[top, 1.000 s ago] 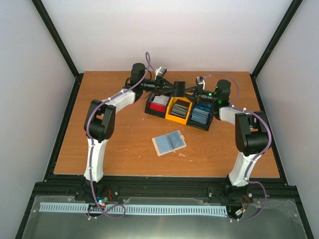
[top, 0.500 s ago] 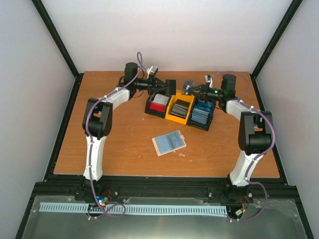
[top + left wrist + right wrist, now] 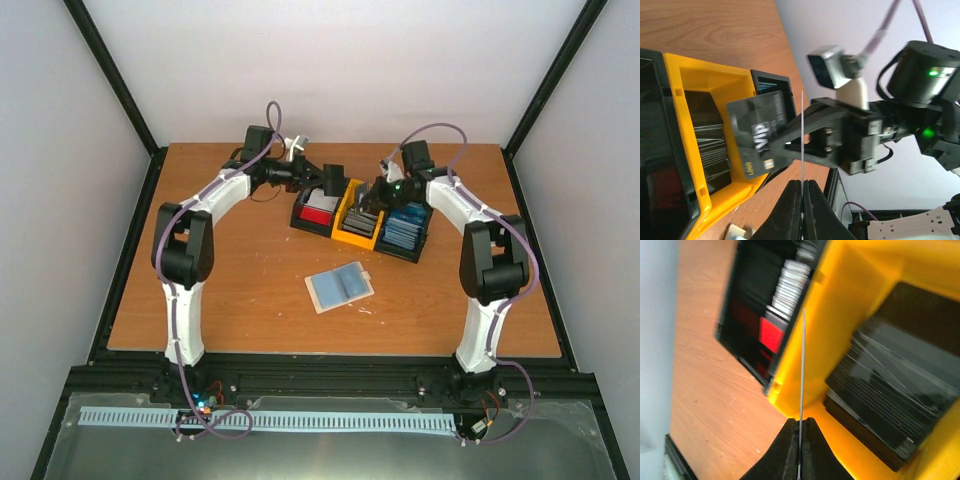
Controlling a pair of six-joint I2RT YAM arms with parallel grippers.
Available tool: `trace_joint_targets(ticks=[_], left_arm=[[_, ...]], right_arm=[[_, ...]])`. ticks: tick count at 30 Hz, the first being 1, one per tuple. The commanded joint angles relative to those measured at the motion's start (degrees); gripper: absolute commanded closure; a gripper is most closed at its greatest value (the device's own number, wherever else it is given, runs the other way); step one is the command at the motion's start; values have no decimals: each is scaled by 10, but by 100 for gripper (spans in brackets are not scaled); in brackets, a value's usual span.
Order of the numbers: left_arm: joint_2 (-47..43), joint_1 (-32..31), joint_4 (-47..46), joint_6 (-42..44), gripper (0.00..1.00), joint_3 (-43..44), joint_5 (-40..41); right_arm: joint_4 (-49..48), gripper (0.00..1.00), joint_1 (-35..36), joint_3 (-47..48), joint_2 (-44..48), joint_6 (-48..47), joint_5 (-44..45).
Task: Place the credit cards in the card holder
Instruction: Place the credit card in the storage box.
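Observation:
The beige card holder (image 3: 340, 287) lies on the table in front of the tray, with a pale blue card face up on it. My left gripper (image 3: 328, 185) is over the tray's left end and is shut on a thin card, seen edge-on in the left wrist view (image 3: 803, 140). My right gripper (image 3: 378, 195) is over the yellow compartment and is shut on a dark grey "VIP" card (image 3: 757, 135). That card shows edge-on in the right wrist view (image 3: 803, 365). The two grippers (image 3: 802, 181) (image 3: 800, 420) face each other, close but apart.
The black-and-yellow tray (image 3: 345, 235) stands behind the card holder. It has silver-and-red cards (image 3: 318, 209) on the left, a dark grey stack (image 3: 890, 390) in the yellow middle and blue cards (image 3: 404, 232) on the right. Black frame rails border the table.
The left elbow has moved slightly outward and the right elbow slightly inward. The right gripper has moved down over the yellow compartment. The card holder has not moved.

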State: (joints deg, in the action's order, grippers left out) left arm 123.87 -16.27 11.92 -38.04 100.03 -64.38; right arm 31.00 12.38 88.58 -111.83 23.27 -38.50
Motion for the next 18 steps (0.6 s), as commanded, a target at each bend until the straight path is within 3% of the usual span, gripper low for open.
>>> trace_joint_targets(ticks=[1,8,18], left_arm=[[-68,3,54,78,99,-32,53],[-117,4,50,93,99,-92,66],[-166,3,53,105,99,-132,94]], right_arm=[[83,96,25,6,-28,-14,90],[88,96,40,54,-66,8,151],[171,95,80,129,-95,-49,298]])
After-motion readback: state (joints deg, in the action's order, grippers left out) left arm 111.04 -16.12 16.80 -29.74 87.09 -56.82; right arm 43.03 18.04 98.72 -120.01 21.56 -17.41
